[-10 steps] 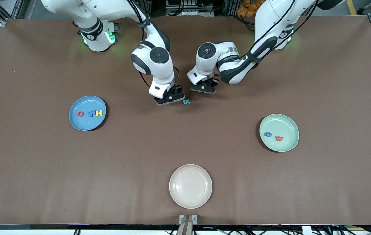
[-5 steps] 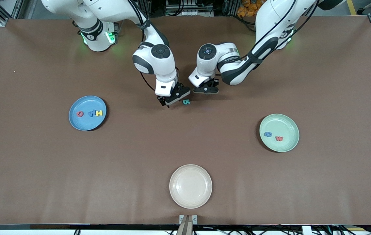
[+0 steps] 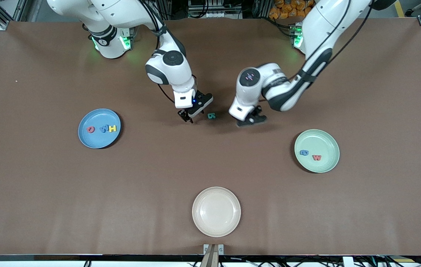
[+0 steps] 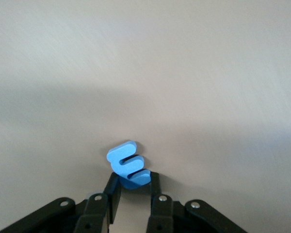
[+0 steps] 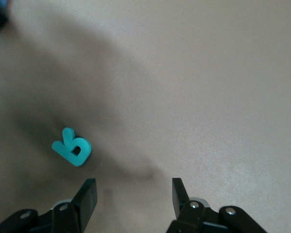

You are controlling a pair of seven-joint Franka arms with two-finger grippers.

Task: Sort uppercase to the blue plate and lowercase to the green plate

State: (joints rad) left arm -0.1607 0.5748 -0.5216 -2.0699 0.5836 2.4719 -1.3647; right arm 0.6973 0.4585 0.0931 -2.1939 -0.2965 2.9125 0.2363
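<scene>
While the teal R (image 3: 211, 116) lies flat on the bare brown bench (image 3: 47, 193), the right hand (image 3: 192, 114) hangs just beside it toward the right arm's end, fingers (image 5: 87, 196) apart with nothing between them. Over the bench near the R, toward the left arm's end, the left hand (image 3: 249, 120) is clamped on a blue m (image 4: 128, 164), which juts out past its fingertips. On the blue plate (image 3: 99, 128), toward the right arm's end, sit a red Q (image 3: 90, 129), a blue M (image 3: 103, 129) and a yellow H (image 3: 112, 128) in a row. On the green plate (image 3: 317, 151), toward the left arm's end, lie a blue a (image 3: 304, 152) and a red w (image 3: 317, 157). A cream plate (image 3: 216, 211) sits nearest the front camera.
</scene>
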